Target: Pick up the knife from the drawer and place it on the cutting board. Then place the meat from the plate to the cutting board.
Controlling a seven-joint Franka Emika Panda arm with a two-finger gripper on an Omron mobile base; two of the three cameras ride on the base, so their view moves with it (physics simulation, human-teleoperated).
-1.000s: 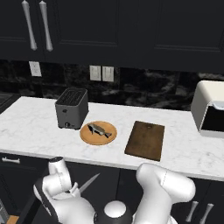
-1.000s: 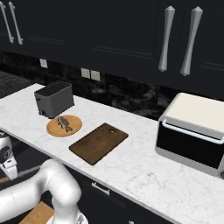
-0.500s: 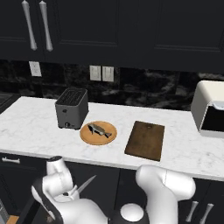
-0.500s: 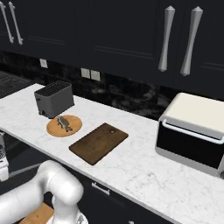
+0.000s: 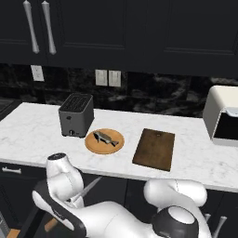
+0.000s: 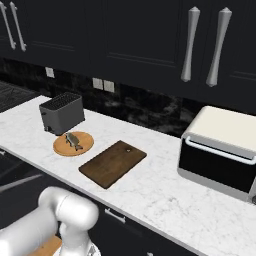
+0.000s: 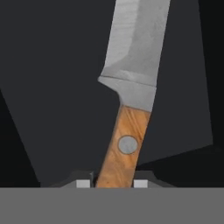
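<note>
Knife point(image 7: 128, 109): it is seen in the hand view against the dark floor of the drawer point(image 7: 57, 87), with the wooden handle toward the gripper and the grey blade pointing away. In the left base view the blade is seen low, below the front edge of the counter point(image 5: 28, 135).
Gripper point(image 7: 114, 183): the two finger tips are closed on the middle of the handle, one on each side; the knife is judged to be gripped.
Handling of the knife: it is judged stiff and rather light. The blade is smooth and sharp, so it is not a place to hold. The wood gives better friction.
Where to hold: the handle is the right place. The present grip is around its middle, so the long blade may swing or tilt when it is lifted.
Cutting board point(image 5: 155, 148): it lies on the counter toward the front edge, just right of the plate point(image 5: 104, 141), apart from it.
Meat point(image 5: 105, 137): it lies on the plate. It is judged small, light and perhaps slippery.
Toaster point(image 5: 76, 114): it stands behind the plate, near to it.
</note>
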